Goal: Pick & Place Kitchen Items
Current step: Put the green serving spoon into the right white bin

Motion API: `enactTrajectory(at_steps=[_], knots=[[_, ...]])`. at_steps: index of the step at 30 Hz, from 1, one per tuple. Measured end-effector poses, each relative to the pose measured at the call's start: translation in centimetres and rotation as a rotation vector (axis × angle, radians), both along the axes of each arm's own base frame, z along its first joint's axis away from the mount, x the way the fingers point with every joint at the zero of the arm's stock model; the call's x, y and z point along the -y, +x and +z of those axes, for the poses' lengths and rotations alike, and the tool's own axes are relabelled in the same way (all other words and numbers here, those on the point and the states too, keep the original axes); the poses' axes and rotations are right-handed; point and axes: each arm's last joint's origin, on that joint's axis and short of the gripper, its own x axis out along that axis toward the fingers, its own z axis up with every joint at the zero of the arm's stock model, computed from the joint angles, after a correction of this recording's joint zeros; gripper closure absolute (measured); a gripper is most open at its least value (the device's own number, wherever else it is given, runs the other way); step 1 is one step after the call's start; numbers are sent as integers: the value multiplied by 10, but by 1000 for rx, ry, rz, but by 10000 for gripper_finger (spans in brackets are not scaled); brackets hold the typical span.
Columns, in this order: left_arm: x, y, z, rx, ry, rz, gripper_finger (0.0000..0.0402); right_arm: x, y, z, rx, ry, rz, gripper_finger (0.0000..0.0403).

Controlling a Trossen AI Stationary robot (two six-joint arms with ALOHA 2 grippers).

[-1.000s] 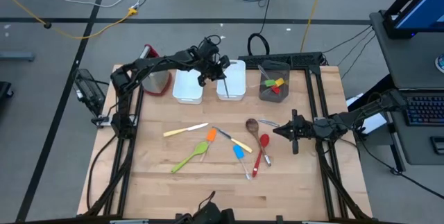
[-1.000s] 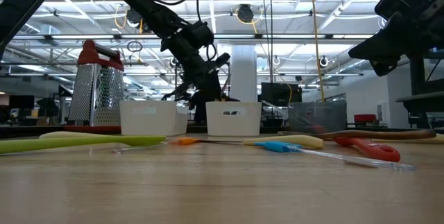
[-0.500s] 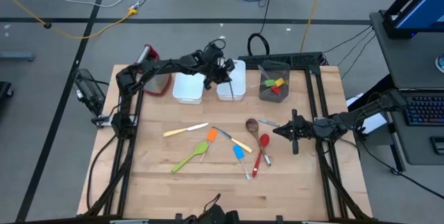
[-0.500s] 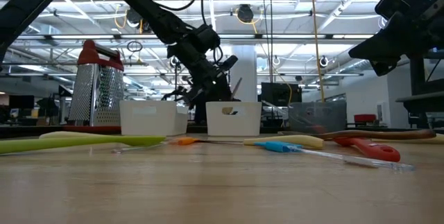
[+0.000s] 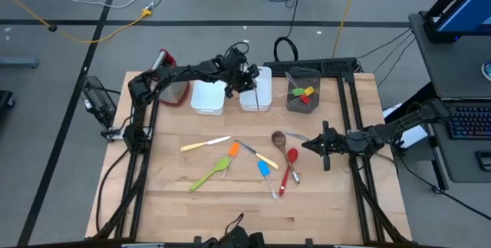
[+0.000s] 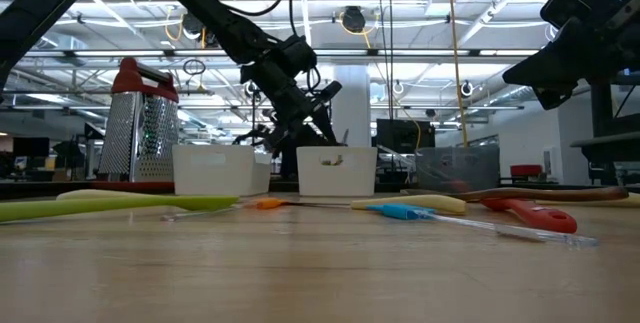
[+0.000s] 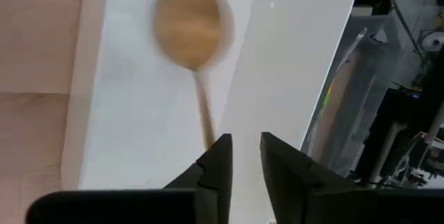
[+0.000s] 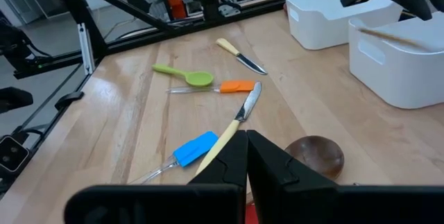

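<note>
Two white bins sit side by side at upper centre of the high view. In the right one lies one pale wooden spoon, round bowl blurred, below the left gripper's narrowly parted, empty fingers. Right gripper looks closed at mid-right.

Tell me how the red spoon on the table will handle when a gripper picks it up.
The red spoon looks stiff and light, so it should lift without bending. Its handle is thin and lies flat on the table, so fingers may slip off it. It lies close to the blue spatula, so a wide grasp may nudge that.
</note>
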Motion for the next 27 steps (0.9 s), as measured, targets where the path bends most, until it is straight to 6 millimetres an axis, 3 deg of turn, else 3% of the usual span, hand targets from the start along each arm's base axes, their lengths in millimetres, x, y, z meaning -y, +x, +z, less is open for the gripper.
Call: enactTrajectory(at_steps=[8,11,14,18,23,27], knots=[[-8,0,4,59,26,2,266,0,0,0,0,0,0,403],[-11,-1,12,139,30,-91,252,0,0,0,0,0,0,403],[-2,1,28,216,74,-238,249,0,0,0,0,0,1,403],[39,11,59,279,210,-452,256,0,0,0,-1,1,1,403],[111,15,98,269,408,-661,272,0,0,0,-1,3,2,403],[171,8,109,139,528,-820,282,0,0,0,-1,5,2,403]])
